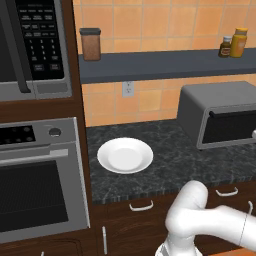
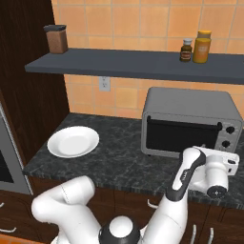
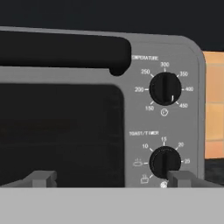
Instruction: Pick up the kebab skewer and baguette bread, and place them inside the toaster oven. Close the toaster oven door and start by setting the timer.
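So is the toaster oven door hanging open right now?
No, the toaster oven door sits upright and flush against the toaster oven front in the right base view, its dark glass facing out.

Toaster oven (image 2: 190, 121) on the counter (image 2: 114, 162), right of the plate (image 2: 73, 141), door (image 2: 183, 136) up. Shelf (image 2: 133, 64) above: canister (image 2: 56, 39) left, two jars (image 2: 196, 46) right. Gripper (image 3: 109, 177) before the oven's lower dial (image 3: 165, 162).

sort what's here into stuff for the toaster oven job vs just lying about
For the job: toaster oven, its shut door, timer knob, open gripper.
Lying about: white plate, microwave, built-in oven, shelf jars.
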